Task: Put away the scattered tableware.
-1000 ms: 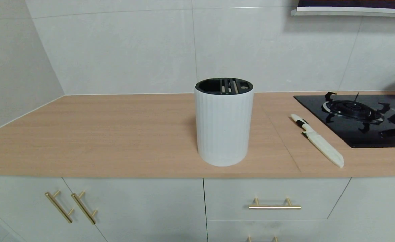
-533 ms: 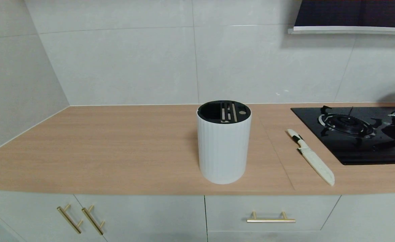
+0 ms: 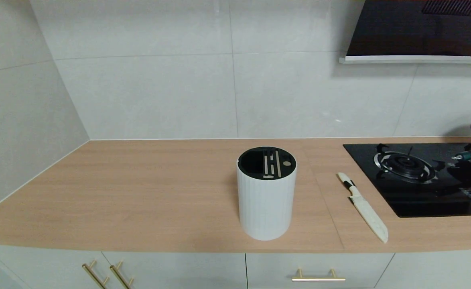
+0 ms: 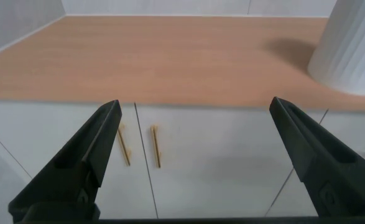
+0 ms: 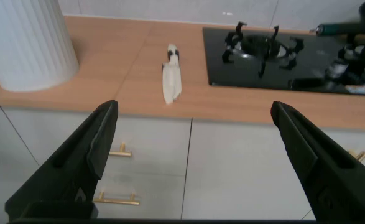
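Only the head camera has shifted; knife (image 3: 363, 207) lies on counter (image 3: 139, 192) near white holder (image 3: 266, 200); left gripper (image 4: 194, 104) and right gripper (image 5: 194, 106) both spread.

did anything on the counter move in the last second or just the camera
Only the head camera moved: the whole picture slid downward, showing more wall. The knife lies on the counter between the white holder and the stove as before. Nothing was taken hold of or let go.
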